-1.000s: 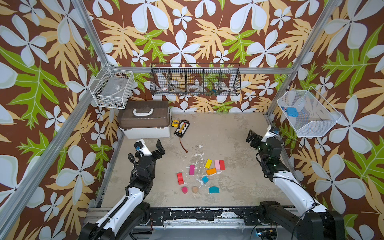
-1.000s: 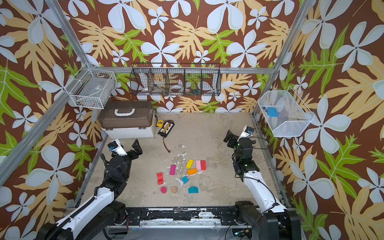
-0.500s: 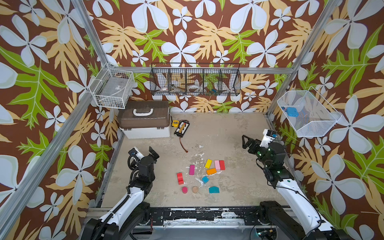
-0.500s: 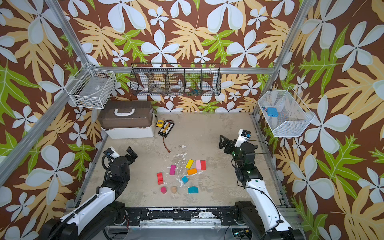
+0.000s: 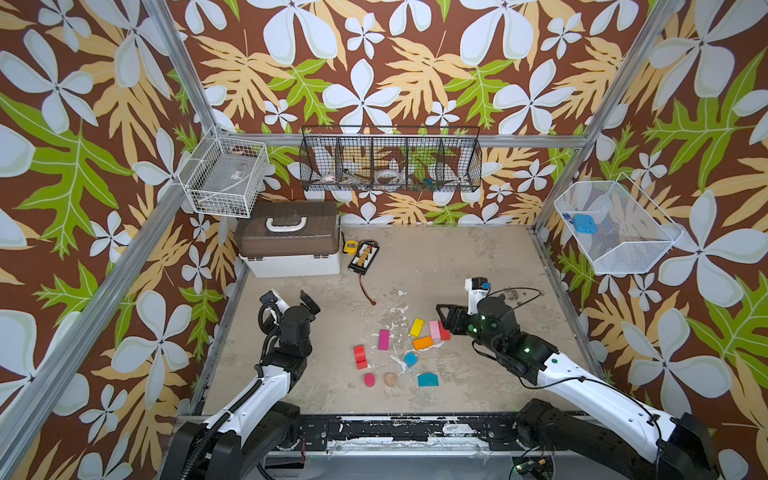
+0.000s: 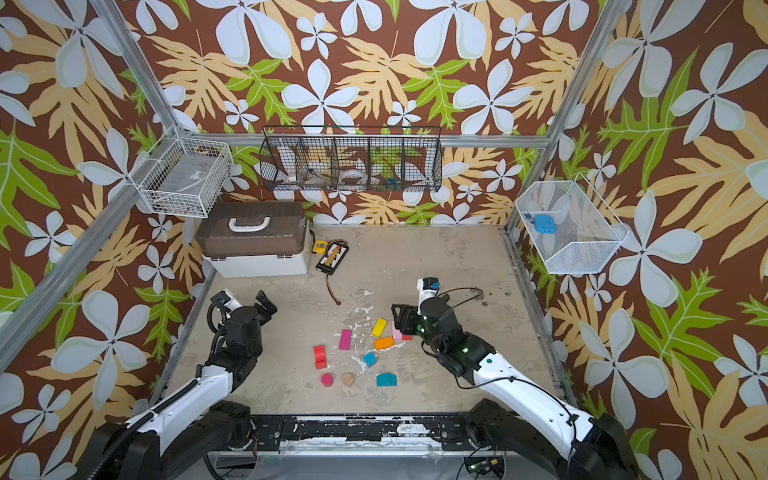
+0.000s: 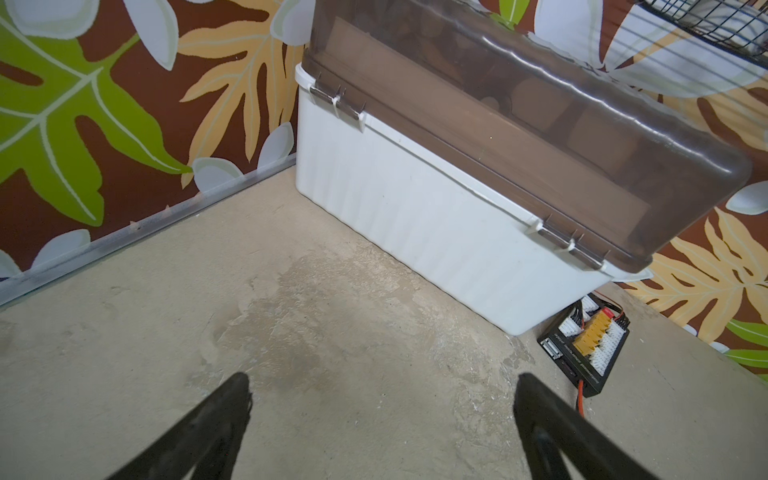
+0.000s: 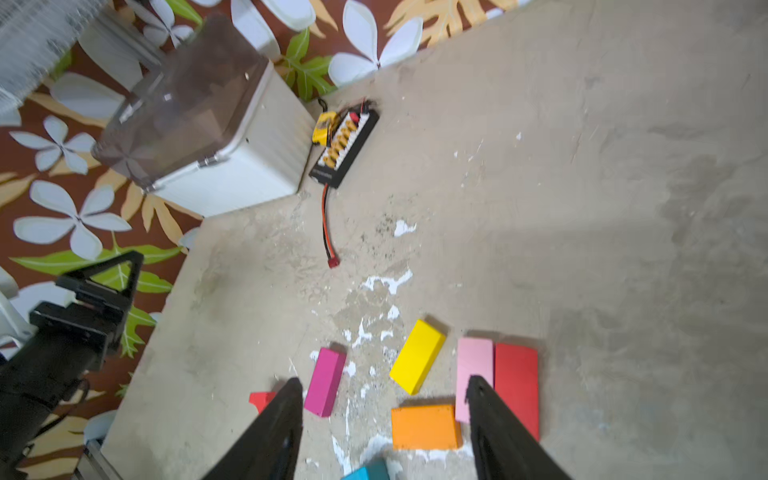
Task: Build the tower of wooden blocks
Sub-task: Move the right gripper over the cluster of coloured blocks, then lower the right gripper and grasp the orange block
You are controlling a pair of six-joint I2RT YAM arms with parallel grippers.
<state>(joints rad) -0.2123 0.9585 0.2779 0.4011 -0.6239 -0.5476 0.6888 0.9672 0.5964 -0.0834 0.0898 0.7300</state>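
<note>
Left fingers [image 7: 224,407]: spread wide, gripping nothing. They sit at the left side of the surface [image 5: 457,257], pointed at the box [image 7: 415,208] in the far left corner, well apart from the blocks [image 6: 384,343].

Right fingers [image 8: 286,415]: parted, nothing between them. We see them hang over the right edge of the block cluster. In both top views they cover part of the red brick [image 5: 444,332]. The tips touch no brick.

We see the blocks lying loose in one layer, mid-surface toward the front, between the two arms. No tower stands yet.
- Pink brick [image 5: 434,329] and red brick lie side by side, touching.
- Yellow brick [image 5: 417,327] lies just left of the pink one, tilted.
- Orange brick [image 5: 422,343] sits in front of the yellow and pink ones.
- Magenta brick [image 5: 384,339] lies further left, and a red piece [image 5: 360,356] left again.
- Blue cube [image 5: 410,359] sits in front of the orange brick.
- In the front row stand the magenta cylinder [image 5: 369,379], the tan cylinder [image 5: 390,378] and the teal house [image 5: 428,379].

A connector board [image 5: 363,257] lies beside the box, and its red wire [image 5: 366,291] trails toward the blocks.
</note>
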